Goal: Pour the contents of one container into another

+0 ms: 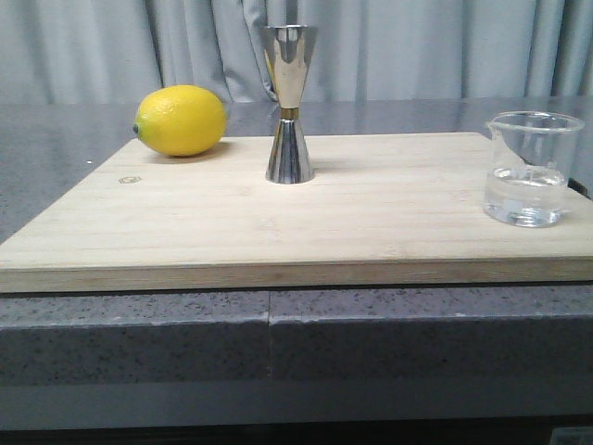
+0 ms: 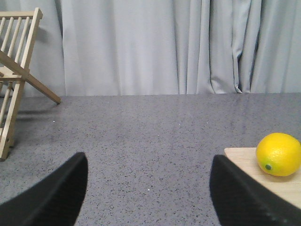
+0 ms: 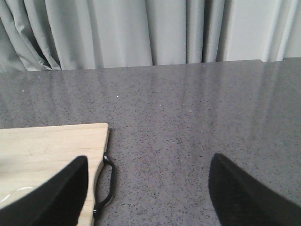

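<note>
The clear glass beaker [image 1: 528,169], holding some clear liquid, stands at the right end of the wooden board [image 1: 371,222]. The steel jigger [image 1: 289,102] stands upright at the board's middle back. Neither gripper appears in the front view. My left gripper [image 2: 148,188] is open over the grey counter, left of the board, with nothing between its fingers. My right gripper [image 3: 148,188] is open too, over the counter just off the board's right end [image 3: 51,150]. A faint curved edge, perhaps the beaker's rim [image 3: 11,195], shows by its finger.
A yellow lemon [image 1: 181,120] [image 2: 279,154] lies at the board's back left. The board has a black handle [image 3: 106,183] on its right end. A wooden rack [image 2: 16,75] stands far left on the grey counter [image 1: 56,158]. Grey curtains close the back.
</note>
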`<move>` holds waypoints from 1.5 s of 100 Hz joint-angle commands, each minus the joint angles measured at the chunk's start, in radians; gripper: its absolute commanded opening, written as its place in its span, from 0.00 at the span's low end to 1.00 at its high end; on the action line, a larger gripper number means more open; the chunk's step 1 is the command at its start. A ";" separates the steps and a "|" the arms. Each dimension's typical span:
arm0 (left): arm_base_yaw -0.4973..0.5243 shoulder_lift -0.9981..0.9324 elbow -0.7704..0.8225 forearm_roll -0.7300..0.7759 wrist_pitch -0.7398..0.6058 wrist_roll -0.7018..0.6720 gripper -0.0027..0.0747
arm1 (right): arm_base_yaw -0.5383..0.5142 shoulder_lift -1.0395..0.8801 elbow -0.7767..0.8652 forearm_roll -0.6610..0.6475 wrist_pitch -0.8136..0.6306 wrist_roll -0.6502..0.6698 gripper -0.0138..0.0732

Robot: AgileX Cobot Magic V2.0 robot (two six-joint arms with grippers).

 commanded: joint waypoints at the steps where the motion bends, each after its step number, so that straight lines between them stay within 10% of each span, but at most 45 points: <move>1: 0.003 0.016 -0.034 0.002 -0.075 -0.003 0.77 | -0.006 0.015 -0.029 -0.011 -0.087 0.003 0.77; 40: 0.003 0.016 -0.034 -0.029 -0.095 -0.003 0.65 | -0.006 0.015 -0.029 0.002 -0.087 0.003 0.77; 67: 0.003 0.019 -0.045 -0.029 -0.089 -0.003 0.78 | -0.006 0.019 -0.065 -0.012 0.008 0.001 0.78; 114: 0.003 0.345 -0.347 -0.031 0.301 0.021 0.82 | -0.006 0.114 -0.152 -0.025 0.138 0.001 0.91; 150: 0.003 0.627 -0.406 -0.652 0.385 0.701 0.82 | -0.006 0.116 -0.152 -0.025 0.144 0.001 0.91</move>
